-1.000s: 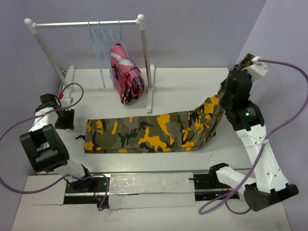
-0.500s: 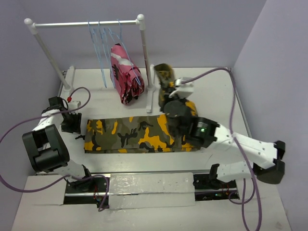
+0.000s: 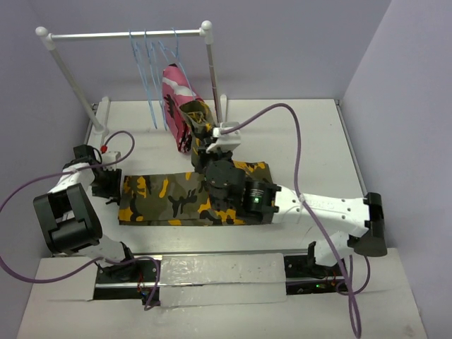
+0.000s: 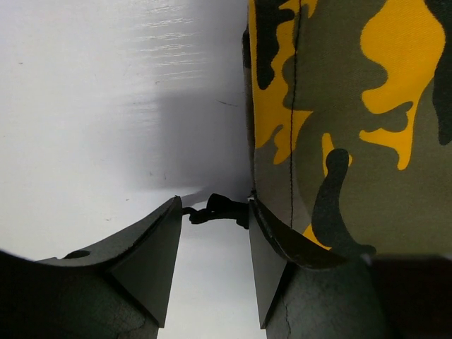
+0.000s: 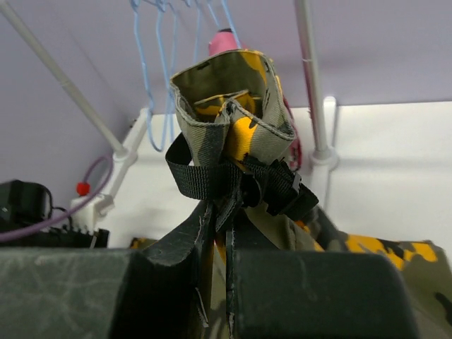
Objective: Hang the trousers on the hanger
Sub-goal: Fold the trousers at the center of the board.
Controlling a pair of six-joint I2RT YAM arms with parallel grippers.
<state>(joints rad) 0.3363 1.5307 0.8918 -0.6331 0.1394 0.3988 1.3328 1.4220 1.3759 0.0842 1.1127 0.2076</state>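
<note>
Matt woven cloth trousers (glossy white table)

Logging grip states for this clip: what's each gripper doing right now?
Left gripper: open, holding nothing.
Right gripper: closed on the trousers' raised end.

One trousers, one rail, hangers (about four)
</note>
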